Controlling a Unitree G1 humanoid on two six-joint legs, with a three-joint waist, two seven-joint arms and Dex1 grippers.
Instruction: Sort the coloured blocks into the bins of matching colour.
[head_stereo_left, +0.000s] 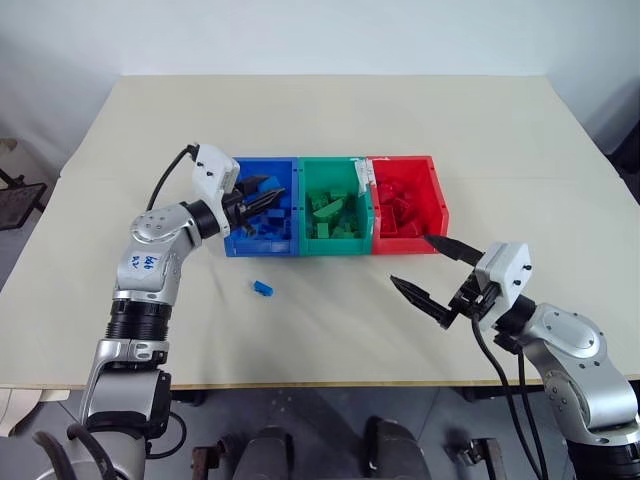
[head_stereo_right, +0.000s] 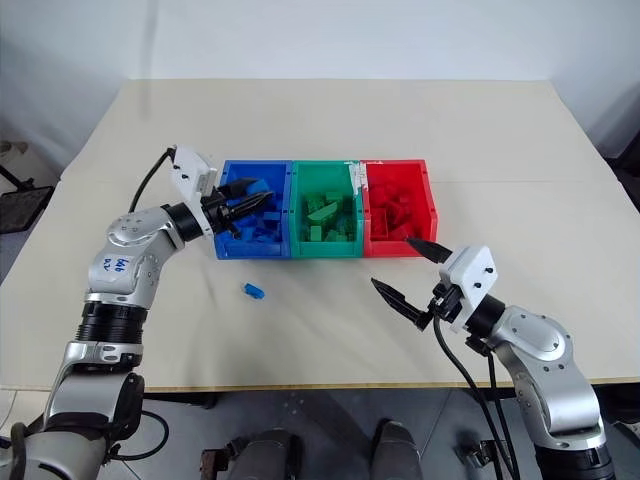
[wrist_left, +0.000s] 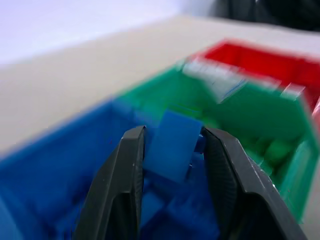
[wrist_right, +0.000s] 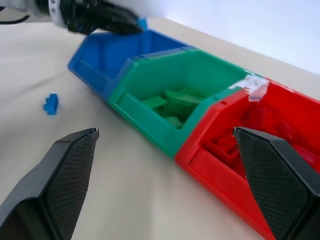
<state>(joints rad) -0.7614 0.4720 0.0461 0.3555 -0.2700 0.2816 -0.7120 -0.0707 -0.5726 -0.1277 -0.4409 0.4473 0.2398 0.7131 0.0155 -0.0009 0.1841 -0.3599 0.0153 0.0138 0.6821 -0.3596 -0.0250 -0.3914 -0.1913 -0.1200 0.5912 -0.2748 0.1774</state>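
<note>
The table is the largest thing here, a pale beige top carrying everything else. On it, ahead of both pincers, sit the bins, three joined open boxes in a row: the blue bin lies directly under the left pincer, the green bin just beyond that pincer's tips toward the robot's right, and the red bin farthest from the left pincer and nearest the upper finger of the right one. Blue blocks lie in the blue bin, green blocks are heaped in the green one, and red pieces fill the red one.

The left gripper reaches over the blue bin's open top, its two black fingers clamped on a blue block, which sits tilted between the pads above the bin's contents.

The right gripper hangs above the bare table just in front of the red bin, its fingers spread wide apart and holding nothing.

A loose blue block rests on the table below and nearer the robot than the left pincer, just outside the blue bin's front wall and well apart from the right pincer
</note>
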